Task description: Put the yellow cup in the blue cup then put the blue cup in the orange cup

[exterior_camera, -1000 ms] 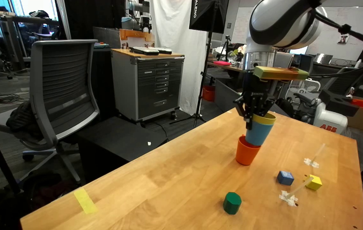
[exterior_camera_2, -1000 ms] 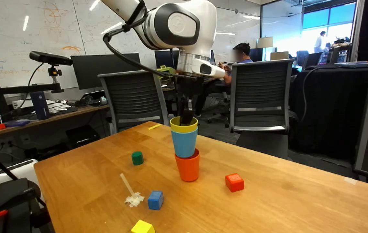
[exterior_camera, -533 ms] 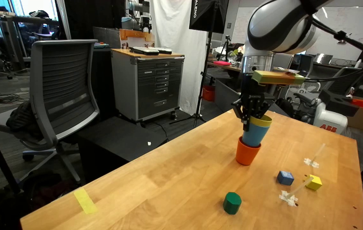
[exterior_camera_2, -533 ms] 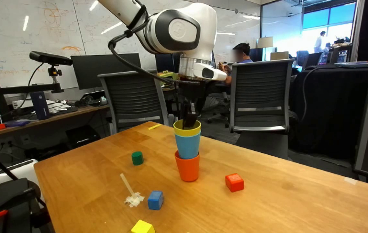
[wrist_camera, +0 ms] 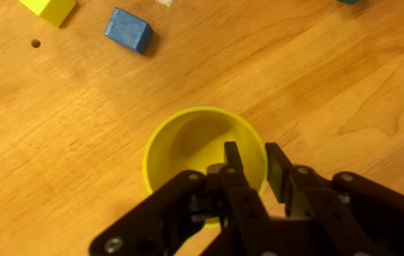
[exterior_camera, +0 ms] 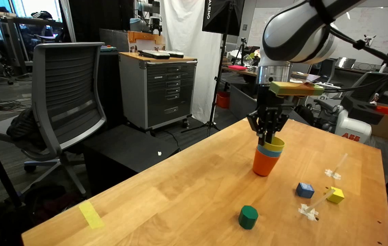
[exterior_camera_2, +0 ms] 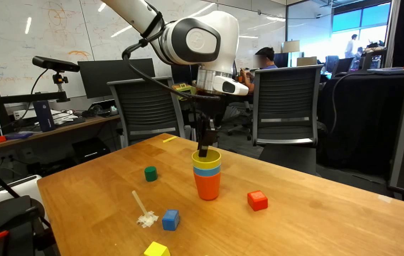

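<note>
Wrist view, and the gripper (wrist_camera: pixel 250 146) has its two fingers parted; one on the inner side of the rim of the yellow cup (wrist_camera: pixel 198 151), one on the outer side; a gap shows between inner finger and wall. Both exterior views now; the orange cup (exterior_camera_2: pixel 208 187) stands upright on the table (exterior_camera: pixel 180 191); the blue cup (exterior_camera_2: pixel 207 172) sits nested inside it, just a band above the orange rim; the yellow cup sits nested in the blue one, top of the three; in an exterior view, a red block (exterior_camera_2: pixel 257 201) lies right of the orange cup, a green block (exterior_camera_2: pixel 151 174) left and farther back, a blue block (exterior_camera_2: pixel 171 219) left and nearer.
</note>
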{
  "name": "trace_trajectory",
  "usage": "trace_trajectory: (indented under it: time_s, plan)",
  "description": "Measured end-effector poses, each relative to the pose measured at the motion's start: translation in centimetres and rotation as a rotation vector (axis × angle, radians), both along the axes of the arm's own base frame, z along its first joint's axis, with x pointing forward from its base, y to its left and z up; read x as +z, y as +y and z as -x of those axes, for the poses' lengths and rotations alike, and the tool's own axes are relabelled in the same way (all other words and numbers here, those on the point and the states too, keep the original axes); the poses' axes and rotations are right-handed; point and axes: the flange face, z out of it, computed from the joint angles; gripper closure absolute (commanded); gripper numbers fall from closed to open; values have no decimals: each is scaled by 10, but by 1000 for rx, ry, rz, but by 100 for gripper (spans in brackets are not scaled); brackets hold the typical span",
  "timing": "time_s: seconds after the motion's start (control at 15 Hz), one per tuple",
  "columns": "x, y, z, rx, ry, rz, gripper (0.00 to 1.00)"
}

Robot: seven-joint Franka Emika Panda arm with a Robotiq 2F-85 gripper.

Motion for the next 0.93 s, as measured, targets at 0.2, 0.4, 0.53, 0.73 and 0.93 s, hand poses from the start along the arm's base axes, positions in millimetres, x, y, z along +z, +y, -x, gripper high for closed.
trace_trajectory:
  time_s: [0.2,0.4,0.53,0.73,0.93]
  plan:
    - [0,0,0,1,-2,0,21]
    - [0,0,-1,2,-5,1,1]
    - [1,1,-1,4,-6,0,0]
    - [8,4,-1,19,-18,-3,0]
    - [33,16,3,79,-67,-17,0]
